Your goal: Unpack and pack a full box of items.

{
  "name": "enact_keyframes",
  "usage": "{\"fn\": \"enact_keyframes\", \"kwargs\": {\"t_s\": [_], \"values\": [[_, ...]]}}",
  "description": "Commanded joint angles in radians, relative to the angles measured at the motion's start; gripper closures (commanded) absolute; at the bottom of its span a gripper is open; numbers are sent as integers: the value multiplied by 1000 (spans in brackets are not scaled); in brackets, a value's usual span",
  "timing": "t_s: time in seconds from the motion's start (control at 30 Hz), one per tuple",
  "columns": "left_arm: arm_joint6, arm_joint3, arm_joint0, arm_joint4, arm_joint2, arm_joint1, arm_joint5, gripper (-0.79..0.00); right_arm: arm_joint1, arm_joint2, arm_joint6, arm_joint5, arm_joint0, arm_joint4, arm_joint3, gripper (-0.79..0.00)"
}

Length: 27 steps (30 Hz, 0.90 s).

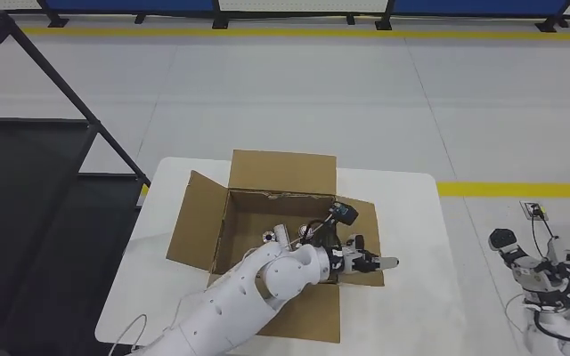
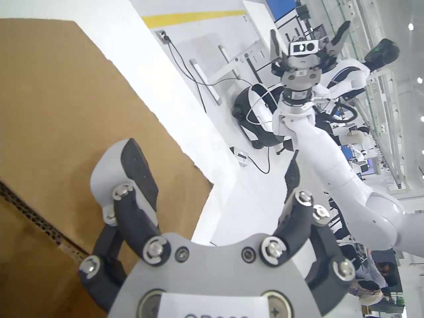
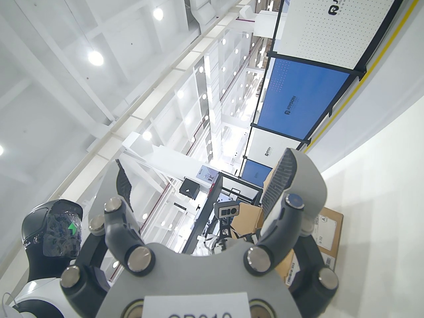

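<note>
The left gripper [image 2: 212, 163] is closest to the lens. Its fingers are spread wide with nothing between them, and it hangs over the right-hand flap [image 2: 82, 100] of the box [image 1: 283, 171], at about 4 o'clock from the box's middle. The box stands open on the white table [image 1: 401, 303], all four flaps folded outward. A couple of small items [image 1: 268, 237] show on its floor near the middle, partly under the arm, and what they are is too small to tell. The main risk, as I judge it, is position. The fingers sit above cardboard rather than the cavity, so a straight descent would land a fingertip on the flap. That would crease it or push the light box toward 3 o'clock, where the table edge lies near. The forearm also crosses the front wall at 6 o'clock, so a low sweep inward could catch the rim and drag the box. It also hides the items, which makes a blind grasp likely to close on air. The right gripper [image 3: 203, 167] is also spread wide and empty. It is raised toward the ceiling, well apart at 3 o'clock beyond the table, so nothing steadies the box if it slides.
</note>
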<state>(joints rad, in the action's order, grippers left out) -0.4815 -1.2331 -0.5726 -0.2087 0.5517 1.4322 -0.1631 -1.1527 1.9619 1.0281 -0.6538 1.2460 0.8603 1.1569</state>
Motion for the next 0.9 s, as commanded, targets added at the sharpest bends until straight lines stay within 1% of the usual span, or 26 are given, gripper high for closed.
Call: {"fn": "enact_keyframes", "kwargs": {"t_s": [0.0,0.13,0.23,0.33,0.4,0.5,0.6,0.73,0.87], "values": [[-1,34,20,11,-19,22,27,-785,3,2,11,7,-14,4,-15,-785],[-16,80,50,19,-38,53,59,-785,8,-3,34,25,-42,-2,-44,-785],[-18,98,62,19,-38,67,55,-785,11,-11,44,34,-63,-8,-62,-785],[-8,80,64,20,-9,67,21,-785,12,-22,46,37,-80,-9,-72,-785],[-6,38,52,19,30,55,-4,-785,12,-29,42,29,-88,-4,-67,-785],[-27,-67,2,0,118,20,-27,-785,10,-41,30,18,-96,0,-41,-785],[-69,-222,-93,-30,244,-30,-34,-785,9,-57,15,19,-101,-15,0,-785],[-124,-477,-279,-55,453,-94,-50,-785,7,-98,-29,19,-112,-86,74,-785],[-142,-711,-474,-51,669,-138,-78,-785,2,-164,-73,3,-112,-201,196,-785]]}}
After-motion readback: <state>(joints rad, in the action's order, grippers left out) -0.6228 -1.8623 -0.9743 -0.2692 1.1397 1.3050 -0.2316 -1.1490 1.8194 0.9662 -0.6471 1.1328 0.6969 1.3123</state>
